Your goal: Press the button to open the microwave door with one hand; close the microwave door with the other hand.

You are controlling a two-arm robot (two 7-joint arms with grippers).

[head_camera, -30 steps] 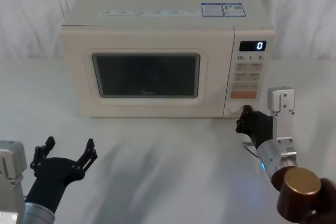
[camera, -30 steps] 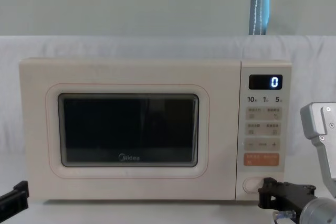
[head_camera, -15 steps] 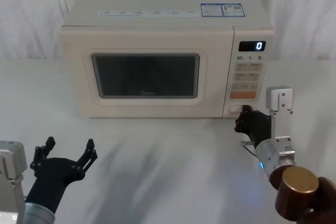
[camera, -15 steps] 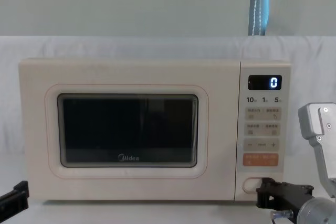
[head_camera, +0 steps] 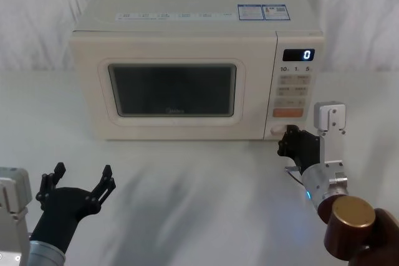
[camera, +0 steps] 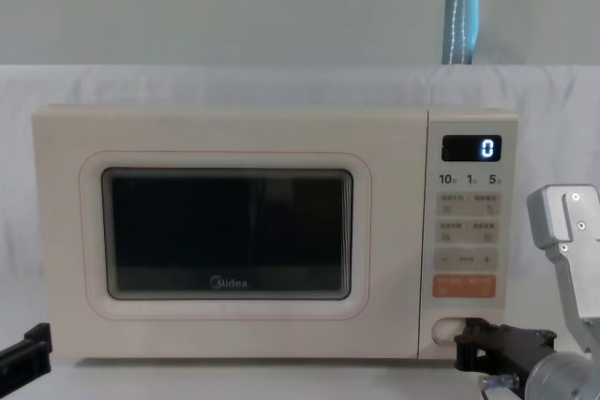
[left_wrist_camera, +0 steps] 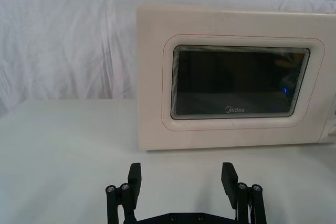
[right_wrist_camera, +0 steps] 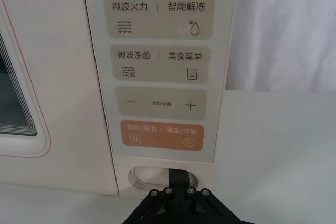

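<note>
Pressed deeper, right gripper [right_wrist_camera: 178, 178] pushes the button [right_wrist_camera: 149, 176], door shut.

My right gripper [head_camera: 288, 142] is extended forward on a near-level wrist, fingers closed together into a single tip [right_wrist_camera: 178, 178], silver forearm and bracket trailing behind it at lower right. My left gripper [head_camera: 78, 179] is parked low at lower left, well back, fingers [left_wrist_camera: 135, 174] spread wide apart and pointing forward.
</note>
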